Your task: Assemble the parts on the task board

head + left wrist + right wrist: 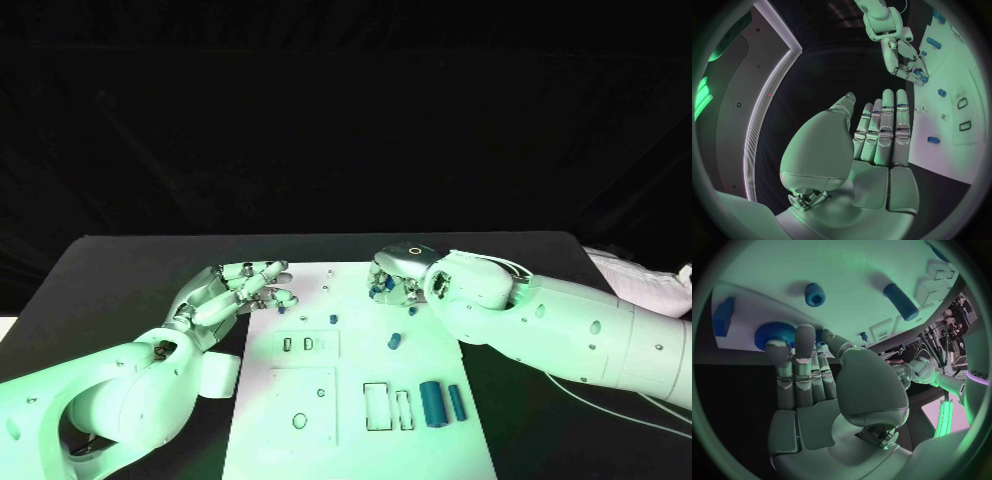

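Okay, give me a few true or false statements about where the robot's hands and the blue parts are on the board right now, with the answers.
1. The left hand holds a blue bar. False: its fingers lie straight and apart, holding nothing.
2. The right hand is over the far end of the board. True.
3. The right hand's fingertips are at a blue gear. True; whether they grip it cannot be told.
4. Two blue bars lie side by side near the board's near right corner. True.
5. The left hand rests in the middle of the board. False: it lies at the board's left edge, toward the far end.
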### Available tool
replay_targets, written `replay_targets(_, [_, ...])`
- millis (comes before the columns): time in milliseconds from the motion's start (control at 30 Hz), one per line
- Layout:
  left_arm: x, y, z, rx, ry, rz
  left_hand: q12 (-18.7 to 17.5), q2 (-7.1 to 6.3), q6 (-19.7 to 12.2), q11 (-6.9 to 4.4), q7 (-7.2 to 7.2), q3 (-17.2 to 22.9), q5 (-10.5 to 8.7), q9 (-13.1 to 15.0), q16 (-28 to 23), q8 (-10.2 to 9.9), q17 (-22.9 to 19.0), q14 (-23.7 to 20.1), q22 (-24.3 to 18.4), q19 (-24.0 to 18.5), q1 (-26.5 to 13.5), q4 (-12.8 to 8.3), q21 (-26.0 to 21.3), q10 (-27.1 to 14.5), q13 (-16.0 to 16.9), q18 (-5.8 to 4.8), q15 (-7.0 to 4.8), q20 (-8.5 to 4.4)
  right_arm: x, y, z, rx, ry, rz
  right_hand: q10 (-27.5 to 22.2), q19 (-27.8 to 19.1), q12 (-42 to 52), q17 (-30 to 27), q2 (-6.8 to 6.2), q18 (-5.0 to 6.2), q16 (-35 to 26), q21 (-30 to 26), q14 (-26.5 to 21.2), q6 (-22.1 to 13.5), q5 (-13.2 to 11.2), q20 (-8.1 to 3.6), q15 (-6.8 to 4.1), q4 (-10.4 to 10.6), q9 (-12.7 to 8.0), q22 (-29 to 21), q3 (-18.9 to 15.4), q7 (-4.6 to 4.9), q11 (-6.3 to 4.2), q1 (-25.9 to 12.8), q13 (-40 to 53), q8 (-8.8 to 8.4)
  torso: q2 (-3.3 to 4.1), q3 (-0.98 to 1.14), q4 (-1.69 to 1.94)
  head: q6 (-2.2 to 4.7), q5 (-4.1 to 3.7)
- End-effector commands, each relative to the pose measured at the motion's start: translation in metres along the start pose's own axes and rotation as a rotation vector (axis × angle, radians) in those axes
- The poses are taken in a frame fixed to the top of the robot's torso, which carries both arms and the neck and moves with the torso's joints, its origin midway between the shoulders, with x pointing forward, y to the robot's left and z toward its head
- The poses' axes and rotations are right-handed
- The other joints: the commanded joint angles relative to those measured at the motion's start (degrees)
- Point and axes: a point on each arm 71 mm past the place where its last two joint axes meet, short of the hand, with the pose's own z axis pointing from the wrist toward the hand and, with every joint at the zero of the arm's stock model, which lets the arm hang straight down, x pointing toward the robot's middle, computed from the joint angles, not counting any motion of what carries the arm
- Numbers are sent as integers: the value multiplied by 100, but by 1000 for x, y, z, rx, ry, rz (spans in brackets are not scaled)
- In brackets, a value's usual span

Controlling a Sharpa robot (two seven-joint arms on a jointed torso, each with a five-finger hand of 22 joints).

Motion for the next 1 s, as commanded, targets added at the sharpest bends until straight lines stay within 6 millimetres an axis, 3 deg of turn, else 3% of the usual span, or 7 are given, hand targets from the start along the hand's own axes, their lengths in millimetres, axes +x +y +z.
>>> replay_targets(33, [1,-1,0,-3,12,-9,-41,-9,-1,27,39,-20,28,-10,26,-35,12,26,-8,57,35,-24,-12,-13,-6,104,11,-4,0,2,0,-19,-27,3,76,47,9,193,40,-81,201,126,171,91,-27,-8,-44,20,38,165,81,-14,-19,95,6,31,19,-2,10,-10,1])
replay_targets(167, [1,-1,0,-5,10,-8,-54,10,-3,29,44,-18,30,-9,26,-45,31,24,-10,62,58,-45,-15,-16,-6,104,12,-4,-7,5,-1,-22,-114,31,184,106,5,488,91,-117,511,327,170,183,-136,-22,-60,54,62,429,226,-17,-35,172,9,43,25,-3,11,-9,16])
replay_targets(433, [0,0,0,-8,7,-7,-68,26,-9,33,50,-16,31,-10,26,-55,49,22,-11,67,79,-65,-18,-21,-5,104,12,-5,-20,13,3,-24,-262,117,189,115,-22,775,24,-155,851,571,112,189,-150,-8,-33,91,80,728,429,36,-8,242,2,-14,36,-4,12,26,40])
replay_targets(500, [0,0,0,-9,9,-7,-83,31,-21,40,58,-20,30,-11,25,-67,64,20,-12,71,90,-81,-20,-33,-7,103,14,-4,-21,16,6,-17,-276,129,152,89,-24,785,-7,-154,881,593,86,169,-176,3,-20,124,79,743,450,50,-1,220,-2,-38,46,-14,31,64,29])
replay_targets(667, [1,0,1,-9,12,-9,-91,34,-27,43,62,-22,30,-12,24,-73,71,18,-13,72,95,-88,-22,-40,-8,103,16,-4,-19,18,15,-3,-288,141,103,55,-28,777,-43,-149,901,610,56,142,-183,16,-8,153,77,746,475,63,16,211,-6,-60,59,-12,54,85,54])
replay_targets(900, [2,0,0,-10,16,-11,-96,37,-30,44,63,-23,30,-13,24,-77,76,16,-13,72,99,-93,-24,-43,-8,102,17,-3,-16,23,25,0,-281,148,61,31,-30,769,-69,-147,910,620,35,119,-180,27,1,172,73,745,492,73,31,204,-9,-71,71,-48,127,100,21])
replay_targets(1000, [3,-1,0,-10,18,-12,-96,37,-30,44,63,-23,30,-13,24,-77,76,16,-13,72,99,-93,-24,-43,-8,102,17,-3,-14,25,28,6,-271,148,42,26,-29,784,-82,-148,929,631,29,105,-178,32,7,182,71,758,499,80,38,200,-9,-76,86,-50,126,109,65])
